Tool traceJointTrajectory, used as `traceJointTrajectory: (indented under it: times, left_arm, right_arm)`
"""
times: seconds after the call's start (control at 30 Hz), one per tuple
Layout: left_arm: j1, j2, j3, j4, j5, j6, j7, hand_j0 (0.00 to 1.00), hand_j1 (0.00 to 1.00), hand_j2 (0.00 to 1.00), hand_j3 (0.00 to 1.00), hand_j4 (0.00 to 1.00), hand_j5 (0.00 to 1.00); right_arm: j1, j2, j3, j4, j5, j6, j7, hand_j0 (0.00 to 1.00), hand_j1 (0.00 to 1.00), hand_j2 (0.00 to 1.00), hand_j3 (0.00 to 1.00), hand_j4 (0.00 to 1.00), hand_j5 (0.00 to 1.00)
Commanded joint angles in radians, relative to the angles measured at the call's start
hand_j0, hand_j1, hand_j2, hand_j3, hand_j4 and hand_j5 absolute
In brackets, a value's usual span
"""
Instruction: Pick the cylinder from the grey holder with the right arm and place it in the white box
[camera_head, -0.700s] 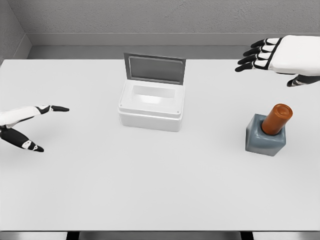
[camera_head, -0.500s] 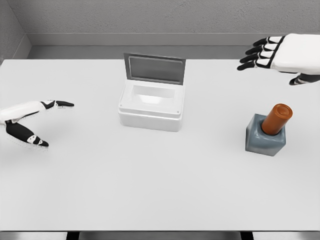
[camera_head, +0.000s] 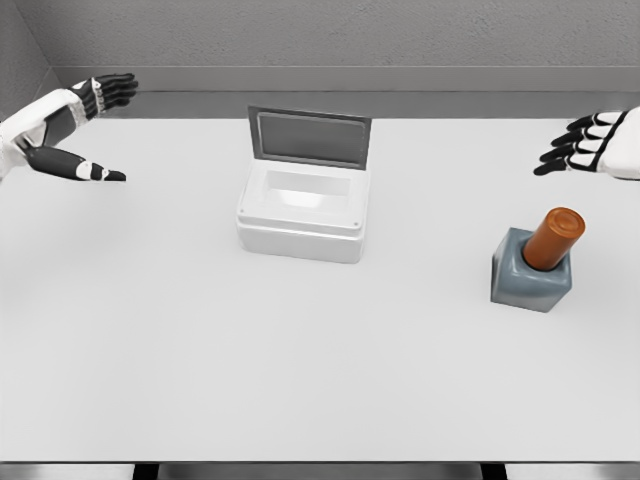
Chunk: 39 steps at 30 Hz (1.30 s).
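The right robot hand (camera_head: 600, 148) is showing at about 3 o'clock of the picture, cut off by the right edge, with its dark-tipped fingers (camera_head: 563, 157) spread loosely and pointing left, holding nothing. It is hanging above the surface (camera_head: 300, 380), at roughly 1 o'clock from the grey holder (camera_head: 530, 272) and well apart from it. Compared with the earlier frames it has pulled back toward the right edge and dropped lower in the picture, so less of the palm is showing now.

The left robot hand (camera_head: 62, 128) is reaching in at about 10 o'clock, near the far left corner of the surface, fingers extended toward the right and thumb (camera_head: 85, 168) splayed below them, wide and empty. Half a second ago it was lower, around 9 o'clock, at the left edge; it has since swung up and away toward the back.

The orange-brown cylinder (camera_head: 553, 238) is sitting in the grey holder at about 3 o'clock from the centre of the picture, its upper part sticking out and leaning toward the upper right. Neither hand is touching it. Cylinder and holder are lying just where they did in the earlier frames.

The white box (camera_head: 303, 225) is standing just above the centre of the surface, at about 9 o'clock from the holder and well apart from it, with its grey-faced lid (camera_head: 309, 137) standing open at the back edge. Its inside is showing only white walls. It has not shifted.
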<state>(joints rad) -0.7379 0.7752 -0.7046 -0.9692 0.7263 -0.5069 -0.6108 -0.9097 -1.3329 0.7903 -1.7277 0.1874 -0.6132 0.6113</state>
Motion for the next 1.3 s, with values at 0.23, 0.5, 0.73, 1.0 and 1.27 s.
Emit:
traceJointTrajectory:
  times: [0.23, 0.5, 0.73, 1.0, 1.27]
  left_arm:
    - [-0.101, -0.303, 0.047, 0.538, -0.252, -0.004, 0.0, 1.0, 1.0, 1.0, 1.0, 1.0, 1.0]
    - [-0.12, -0.252, 0.111, 0.612, -0.291, -0.028, 0.0, 1.0, 1.0, 1.0, 1.0, 1.0, 1.0]
    - [-0.11, -0.26, 0.109, 0.615, -0.292, -0.09, 0.0, 1.0, 1.0, 1.0, 1.0, 1.0, 1.0]
    - [-0.104, -0.261, 0.111, 0.616, -0.291, -0.088, 0.0, 1.0, 1.0, 1.0, 1.0, 1.0, 1.0]
    - [-0.104, -0.258, 0.111, 0.616, -0.289, -0.087, 0.0, 1.0, 1.0, 1.0, 1.0, 1.0, 1.0]
  right_arm:
    - [0.0, 0.023, 0.064, -0.02, 0.007, 0.002, 0.0, 1.0, 1.0, 1.0, 1.0, 1.0, 1.0]
    - [0.0, 0.073, 0.08, -0.016, 0.027, 0.002, 0.0, 1.0, 1.0, 1.0, 1.0, 1.0, 1.0]
    - [0.009, 0.077, 0.103, -0.012, 0.057, 0.002, 0.0, 1.0, 1.0, 1.0, 1.0, 1.0, 1.0]
    - [0.009, 0.081, 0.124, 0.01, 0.076, 0.002, 0.0, 1.0, 1.0, 1.0, 1.0, 1.0, 1.0]
    - [0.011, 0.101, 0.126, 0.03, 0.08, 0.002, 0.0, 1.0, 1.0, 1.0, 1.0, 1.0, 1.0]
